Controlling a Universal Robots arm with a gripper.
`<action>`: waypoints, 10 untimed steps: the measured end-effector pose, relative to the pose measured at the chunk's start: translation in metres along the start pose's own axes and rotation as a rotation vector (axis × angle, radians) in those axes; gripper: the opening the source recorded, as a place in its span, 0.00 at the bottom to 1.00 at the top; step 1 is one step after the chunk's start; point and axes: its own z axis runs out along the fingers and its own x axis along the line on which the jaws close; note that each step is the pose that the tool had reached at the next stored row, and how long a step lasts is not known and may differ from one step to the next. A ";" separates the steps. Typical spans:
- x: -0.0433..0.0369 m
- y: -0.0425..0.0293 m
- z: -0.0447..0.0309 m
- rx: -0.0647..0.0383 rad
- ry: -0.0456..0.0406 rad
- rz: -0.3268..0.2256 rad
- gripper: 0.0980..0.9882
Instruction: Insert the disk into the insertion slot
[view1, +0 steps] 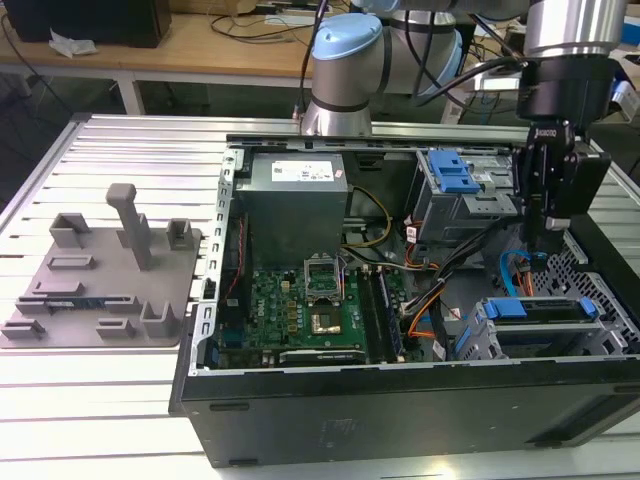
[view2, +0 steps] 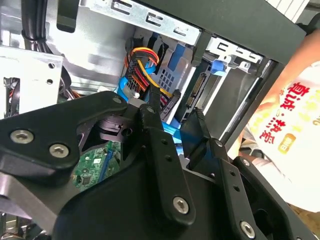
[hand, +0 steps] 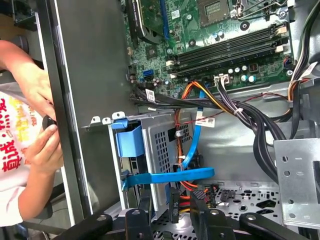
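Black computer case (view1: 400, 420): on slatted metal table (view1: 100, 400), near edge.
Grey plastic fixture plate (view1: 100, 290): exterior view's left of case.
Grey perforated drive cage (view1: 482, 338): inside case.

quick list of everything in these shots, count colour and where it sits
table: 1, silver, slatted, under everything
fixture plate: 1, grey, on the table, exterior view's left of the case
computer case: 1, black, open, on the table
power supply: 1, grey, inside the case
motherboard: 1, green, case floor
tall bay: 1, grey with blue latch, exterior view's right of the power supply
insertion slot: 1, grey cage, case's exterior-view right end
disk: 1, blue carrier edge, at the insertion slot
cables: many, black, orange, blue, yellow, inside the case
person's hands: 2, outside the case wall
arm: 1, silver with blue caps
claw: 1, black, open, above the disk
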 end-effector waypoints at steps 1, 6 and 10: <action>-0.0015 0.0002 -0.0006 0.001 0.0041 0.000 0.38; -0.0076 0.0010 -0.0006 0.003 0.0164 -0.002 0.28; -0.0083 0.0011 -0.0002 0.013 0.0143 -0.017 0.28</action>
